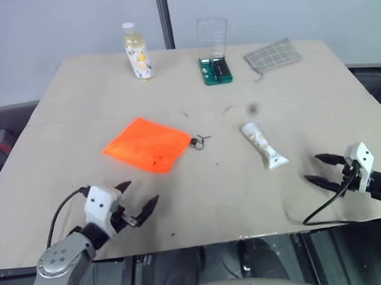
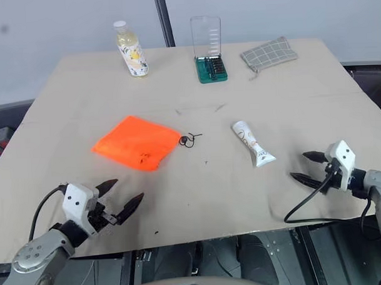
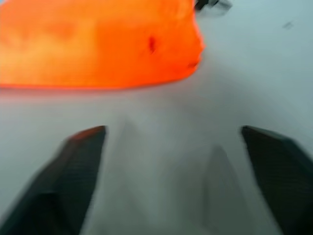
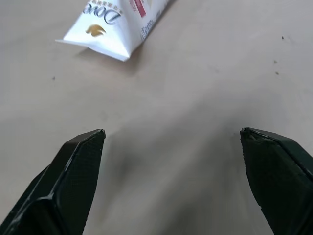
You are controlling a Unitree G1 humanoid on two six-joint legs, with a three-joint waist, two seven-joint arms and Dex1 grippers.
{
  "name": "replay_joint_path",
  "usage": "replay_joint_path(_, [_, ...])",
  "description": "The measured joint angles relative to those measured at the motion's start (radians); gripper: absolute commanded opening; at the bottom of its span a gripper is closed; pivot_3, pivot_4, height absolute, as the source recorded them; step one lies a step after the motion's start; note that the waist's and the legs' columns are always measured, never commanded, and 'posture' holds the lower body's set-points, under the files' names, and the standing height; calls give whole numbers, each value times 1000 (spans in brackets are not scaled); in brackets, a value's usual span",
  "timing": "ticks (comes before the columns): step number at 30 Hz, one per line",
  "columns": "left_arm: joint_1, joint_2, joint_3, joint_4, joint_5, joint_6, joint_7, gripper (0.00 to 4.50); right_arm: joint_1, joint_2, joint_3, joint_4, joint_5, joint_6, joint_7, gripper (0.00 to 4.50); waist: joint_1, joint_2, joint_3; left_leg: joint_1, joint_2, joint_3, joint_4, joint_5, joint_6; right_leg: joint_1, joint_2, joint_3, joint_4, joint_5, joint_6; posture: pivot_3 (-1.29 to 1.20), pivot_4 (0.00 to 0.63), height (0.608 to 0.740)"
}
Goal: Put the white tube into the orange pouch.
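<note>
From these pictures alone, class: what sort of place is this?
Probably a lab test bench: a plain board table before a bare wall, with unrelated props laid apart, a screwdriver-bit set, a bottle and an orange pouch.

Even, soft light throughout; the left wrist view is blurred, shadows faint.

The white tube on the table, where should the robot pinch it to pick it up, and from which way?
Probably around the middle of the white tube, coming down from above with the open right gripper, the nearer one. The tube lies flat and alone on the table, so its long rounded sides are free; the flat crimped end is thin and would likely slip.
</note>
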Motion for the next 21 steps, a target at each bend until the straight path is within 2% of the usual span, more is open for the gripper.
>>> replay_joint_path(3, [-24,2,-4,-19,-7,16,2,4471,0,0,0,-16,0,5,-13,4500,0,0,0,0,0,0,0,0,0,0,0,0,0,0,0,0,150,740])
replay_joint_path(6, [-112,2,-49,-38,21,42,46,4471,-20,11,5,-39,-19,13,-69,4500,1,0,0,0,0,0,1,0,0,0,0,0,0,0,0,0,150,740])
replay_joint_path(9, [-199,9,-110,-44,99,55,99,4471,-31,16,13,-103,-11,59,-94,4500,1,0,0,0,-1,-1,1,0,0,0,1,0,1,2,-2,0,150,740])
replay_joint_path(13, [-307,31,-231,-15,246,51,143,4471,-25,37,16,-264,100,179,-70,4500,0,1,0,0,-1,-1,0,0,0,0,1,0,1,3,-2,0,150,740])
replay_joint_path(18, [-390,21,-369,53,393,59,195,4471,-8,42,48,-481,190,263,-55,4500,1,0,1,-1,-1,-1,0,0,0,0,1,-1,0,4,1,0,150,740])
replay_joint_path(21, [-405,20,-403,73,441,61,210,4471,-8,46,57,-531,203,272,-59,4500,2,0,1,-1,-1,-2,0,0,0,0,1,-1,0,3,3,0,150,740])
